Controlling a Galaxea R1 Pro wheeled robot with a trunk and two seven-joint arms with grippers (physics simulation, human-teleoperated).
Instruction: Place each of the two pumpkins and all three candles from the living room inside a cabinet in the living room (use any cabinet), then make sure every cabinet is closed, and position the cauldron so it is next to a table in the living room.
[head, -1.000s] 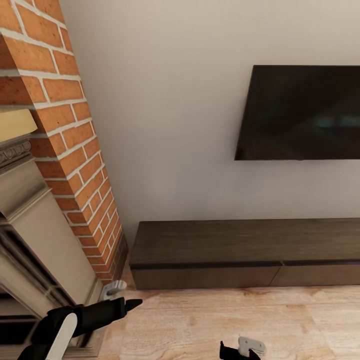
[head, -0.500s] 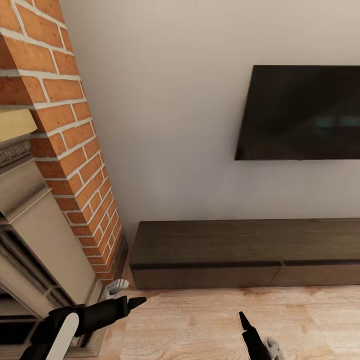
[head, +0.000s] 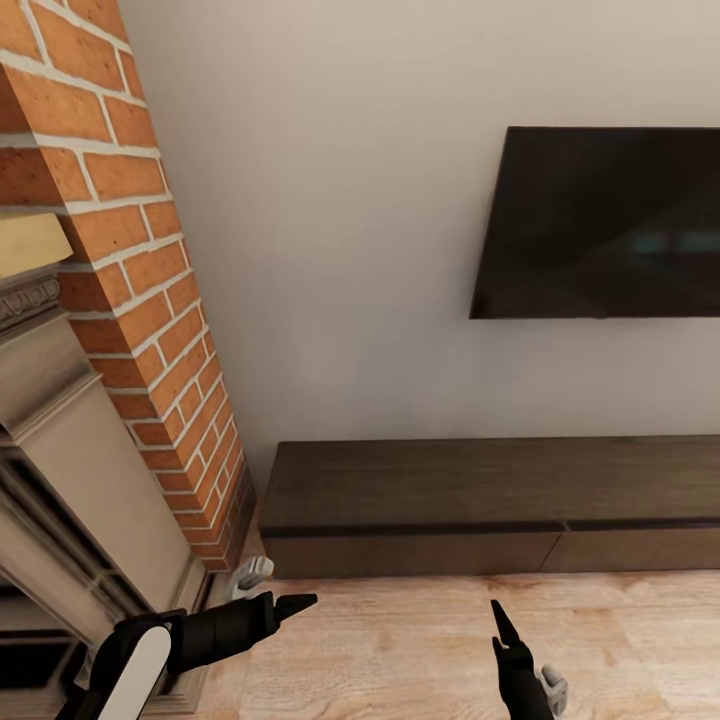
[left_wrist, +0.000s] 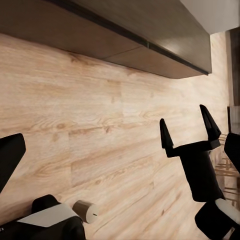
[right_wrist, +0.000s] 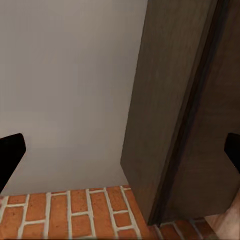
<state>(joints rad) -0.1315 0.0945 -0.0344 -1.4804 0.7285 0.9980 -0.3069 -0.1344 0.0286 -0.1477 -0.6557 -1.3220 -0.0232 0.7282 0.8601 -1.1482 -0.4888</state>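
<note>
The cabinet (head: 470, 500) is a long, low, dark brown unit against the wall, with its drawer fronts flush. The wrist views show it too, as the cabinet (left_wrist: 150, 30) and the cabinet (right_wrist: 175, 100). My left gripper (head: 300, 603) hovers over the wood floor near the cabinet's left end, and its fingers stand apart at the edges of the left wrist view. My right gripper (head: 500, 620) points toward the cabinet front. From the left wrist the right gripper (left_wrist: 189, 125) is seen open and empty. A candle is on the floor at the bottom of the left wrist view; the pumpkins and cauldron are out of view.
A brick fireplace column (head: 150, 300) with a pale stone surround (head: 70, 470) stands at the left, close to the left arm. A dark TV (head: 610, 220) hangs on the white wall above the cabinet. Light wood floor (head: 400, 650) lies in front.
The left gripper has slid right along the floor toward the cabinet. The right arm has turned and risen, so its fingers now point at the cabinet front.
</note>
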